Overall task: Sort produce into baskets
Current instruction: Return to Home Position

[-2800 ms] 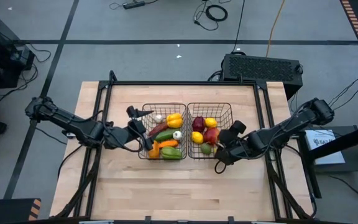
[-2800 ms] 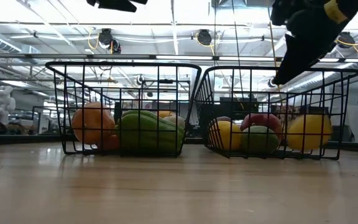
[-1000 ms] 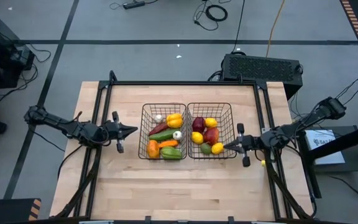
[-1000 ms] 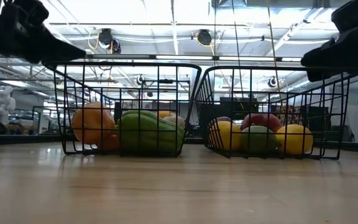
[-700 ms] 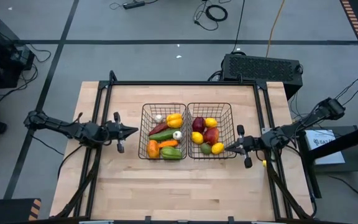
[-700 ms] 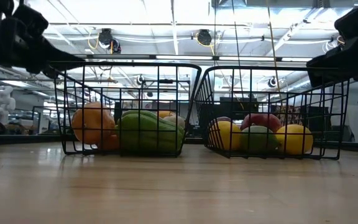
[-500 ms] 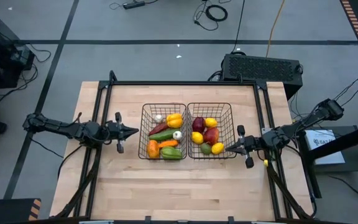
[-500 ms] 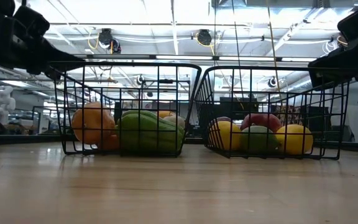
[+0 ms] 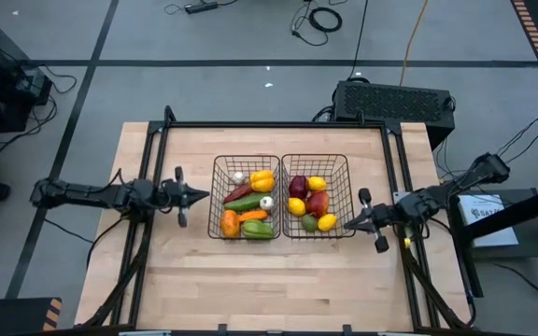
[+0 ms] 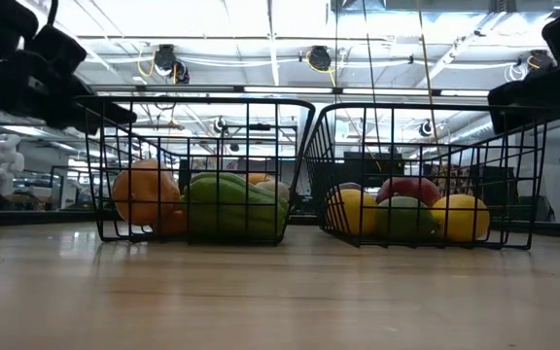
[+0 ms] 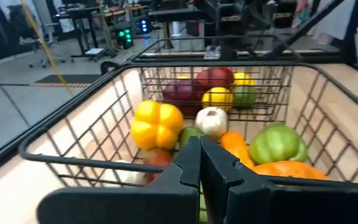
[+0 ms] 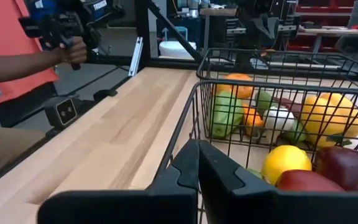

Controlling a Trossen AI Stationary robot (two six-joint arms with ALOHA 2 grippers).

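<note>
Currently both your arms reach in over the table [image 9: 250, 280] from opposite ends. Your left gripper [image 9: 197, 196] has its fingers pressed together on nothing and sits just beside the outer wall of the left basket [image 9: 215, 213]. Your right gripper [image 9: 347, 224] is likewise clenched and empty, just beside the outer wall of the right basket [image 9: 348, 191]. All produce in view lies inside: yellow pepper [image 9: 262, 179] and garlic [image 9: 266, 202] in the left basket, red apple [image 9: 317, 203] and lemon [image 9: 326, 222] in the right. A person [image 12: 5, 50] sits beside the table.
</note>
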